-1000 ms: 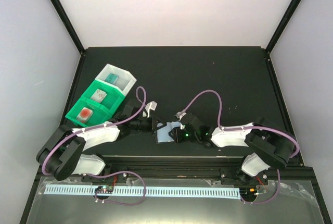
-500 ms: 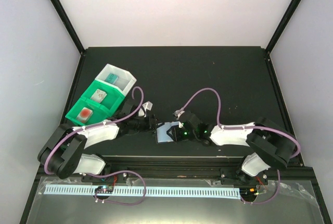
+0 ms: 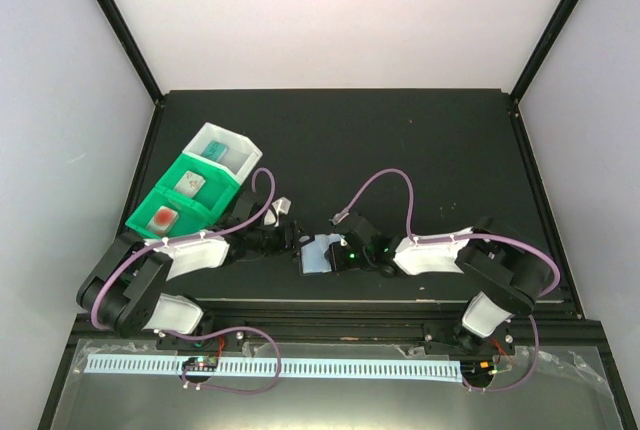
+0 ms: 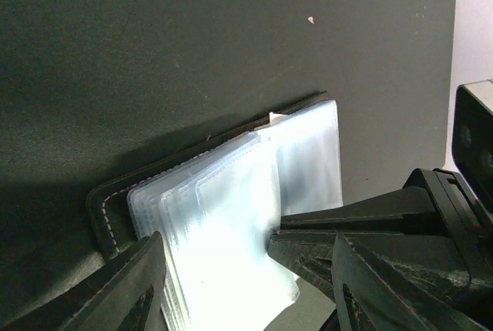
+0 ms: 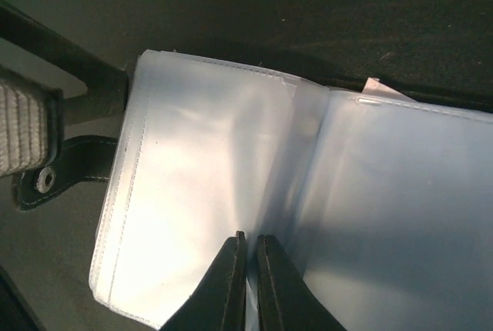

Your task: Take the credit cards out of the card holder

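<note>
Black card holder (image 3: pixel 318 254): lying open on dark worktop (image 3: pixel 400 140), close to 6 o'clock edge, about mid-width; clear blue-grey sleeves (image 4: pixel 223 223) fanned upward, stitched black cover underneath.
Cards out: three credit cards sitting in bins at 10 o'clock of card holder, well apart from it.
Teal card (image 3: pixel 215 150): in white bin (image 3: pixel 250 153).
Pale card (image 3: pixel 188 183): in green bins (image 3: pixel 222 190), middle compartment.
Red-marked card (image 3: pixel 163 218): in green bins, compartment nearest 7 o'clock.
Sleeve contents: looking empty in both wrist views; no colour or print showing through plastic.
White corner (image 5: pixel 377 83): poking out by spine at 12 o'clock side of sleeves; card or paper slip, cannot tell.
Progress: judged late. Three cards already binned; left to do, leafing through the other pockets and settling what that white corner is.
State of left hand (image 4: pixel 248 254): at 9 o'clock of card holder; fingers spread wide with sleeve stack lying between them, nothing clamped; released.
State of right hand (image 5: pixel 249 258): at 3 o'clock of card holder; fingers pressed nearly together, pinching a single sleeve leaf close to fold; clenched on card holder.
Risk: thin leaf likely to crease or slip out of pinch; whole card holder likely to drag along, with left hand giving no hold.
</note>
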Motion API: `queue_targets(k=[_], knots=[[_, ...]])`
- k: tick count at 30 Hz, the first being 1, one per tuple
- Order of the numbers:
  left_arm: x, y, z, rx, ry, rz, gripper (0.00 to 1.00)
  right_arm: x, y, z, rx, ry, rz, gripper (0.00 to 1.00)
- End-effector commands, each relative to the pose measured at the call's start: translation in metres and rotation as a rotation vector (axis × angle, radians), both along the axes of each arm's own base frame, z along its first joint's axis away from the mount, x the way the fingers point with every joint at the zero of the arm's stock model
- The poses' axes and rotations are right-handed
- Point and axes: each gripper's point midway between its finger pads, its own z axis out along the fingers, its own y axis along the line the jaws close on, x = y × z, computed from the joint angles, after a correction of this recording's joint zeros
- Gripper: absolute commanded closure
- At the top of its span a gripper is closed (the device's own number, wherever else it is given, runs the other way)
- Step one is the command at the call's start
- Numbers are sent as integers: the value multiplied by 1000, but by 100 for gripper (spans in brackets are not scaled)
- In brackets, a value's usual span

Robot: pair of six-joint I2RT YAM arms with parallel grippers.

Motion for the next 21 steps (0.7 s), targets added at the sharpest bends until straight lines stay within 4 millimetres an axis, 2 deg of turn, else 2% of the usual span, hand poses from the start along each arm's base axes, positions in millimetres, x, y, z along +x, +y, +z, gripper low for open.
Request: queue_targets(k=[1,7,21], knots=[[3,-7,9,-48,-44,-33,38,1,-16,-17,-70,1,-49,93],[5,-11,16,-82,-64,-43,39,1,-17,-17,-64,3,-51,94],[2,-4,-2,-27,-19,-20,40,0,-19,-16,-51,5,-58,94]])
